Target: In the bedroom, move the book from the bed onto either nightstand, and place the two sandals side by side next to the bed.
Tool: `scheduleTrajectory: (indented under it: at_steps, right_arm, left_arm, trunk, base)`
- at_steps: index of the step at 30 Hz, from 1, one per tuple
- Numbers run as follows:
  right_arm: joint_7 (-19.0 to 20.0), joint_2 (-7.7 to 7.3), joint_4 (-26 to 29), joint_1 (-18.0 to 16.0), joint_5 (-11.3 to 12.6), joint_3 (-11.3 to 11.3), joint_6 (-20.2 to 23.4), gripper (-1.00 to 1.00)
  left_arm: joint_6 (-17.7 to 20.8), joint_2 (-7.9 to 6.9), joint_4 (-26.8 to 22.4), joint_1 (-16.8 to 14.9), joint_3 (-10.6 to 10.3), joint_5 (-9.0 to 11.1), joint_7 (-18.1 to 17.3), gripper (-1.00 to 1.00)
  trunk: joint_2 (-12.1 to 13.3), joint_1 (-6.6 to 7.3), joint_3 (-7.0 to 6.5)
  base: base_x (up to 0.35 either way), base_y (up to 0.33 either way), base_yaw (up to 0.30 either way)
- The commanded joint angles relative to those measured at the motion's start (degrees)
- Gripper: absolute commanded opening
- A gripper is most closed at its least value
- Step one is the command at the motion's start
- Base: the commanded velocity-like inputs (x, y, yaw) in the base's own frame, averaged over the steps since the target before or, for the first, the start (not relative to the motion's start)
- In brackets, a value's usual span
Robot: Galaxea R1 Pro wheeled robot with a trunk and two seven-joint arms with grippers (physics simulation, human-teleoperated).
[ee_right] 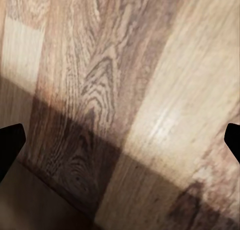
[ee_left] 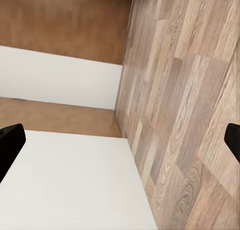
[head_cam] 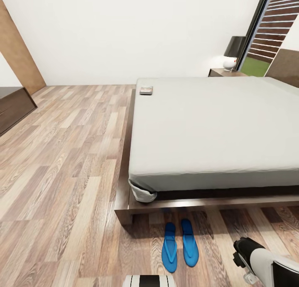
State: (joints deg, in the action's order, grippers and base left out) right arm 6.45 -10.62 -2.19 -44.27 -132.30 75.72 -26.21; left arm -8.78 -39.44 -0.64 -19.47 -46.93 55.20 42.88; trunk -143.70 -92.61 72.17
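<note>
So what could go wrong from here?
The book lies at the far corner of the bed, so reaching it may take a drive around the frame. The sandals sit together on the floor right in front of the robot; rolling forward could knock them apart. Both pincers are open and hold nothing.

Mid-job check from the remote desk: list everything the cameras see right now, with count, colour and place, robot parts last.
bed: one, light-grey mattress on dark brown frame, centre-right of head view.
book: one, dark cover, lying flat on the mattress's far left corner.
sandals: two, bright blue, side by side on the floor beside the bed frame's near edge.
nightstand: one, dark brown, beyond the bed's far side.
lamp: one, dark shade and white base, on the nightstand.
low cabinet: one, dark brown, far left.
floor: brown wood planks.
left gripper: black fingers spread apart, nothing between.
right gripper: black fingers spread apart over floor planks.
</note>
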Motion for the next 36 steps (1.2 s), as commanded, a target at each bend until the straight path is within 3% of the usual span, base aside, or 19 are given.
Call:
scheduleTrajectory:
  at_steps: [1, 4, 10, 22, 28, 36]
  right_arm:
    - [0.25, -0.03, 0.07, 0.08, -0.05, -0.22, -0.19, 1.0]
    - [0.23, -0.04, 0.07, 0.38, -0.05, -0.21, -0.18, 1.0]
    - [0.24, -0.12, 0.08, 1.22, -0.11, -0.17, -0.16, 1.0]
    - [0.24, -0.22, 0.08, 2.04, -0.09, 1.25, -0.04, 1.0]
    - [0.11, -1.14, 0.45, 2.23, 0.01, 1.91, 0.3, 1.0]
    - [-0.67, -2.1, 0.66, 2.38, 0.03, 2.09, 1.21, 1.0]
  left_arm:
    - [-0.29, 0.05, -0.07, 0.03, -0.36, 0.61, 0.08, 1.0]
    - [-0.32, 0.15, -0.06, 0.16, -0.35, 0.61, 0.05, 1.0]
    - [-0.4, 0.28, -0.12, 1.01, -0.39, 0.61, -0.01, 1.0]
    - [-0.45, 0.33, -0.15, 1.48, -0.4, 0.62, -2.88, 1.0]
    - [-0.41, 0.33, -0.08, 1.55, -0.36, 0.76, -6.72, 1.0]
    - [-0.38, 0.33, -0.07, 1.6, -0.35, 0.87, -8.79, 1.0]
  trunk:
    - [-0.02, 0.01, 0.04]
    - [-0.02, 0.01, 0.04]
    - [0.06, 0.17, -1.29]
    - [0.06, 0.17, -1.29]
    - [0.14, 0.32, -2.62]
    - [0.25, 0.53, -4.39]
  base:
    - [0.0, 0.0, 0.0]
    - [0.0, 0.0, 0.0]
    - [0.0, 0.0, 0.0]
    - [0.0, 0.0, 0.0]
    - [0.0, 0.0, 0.0]
    - [0.0, 0.0, 0.0]
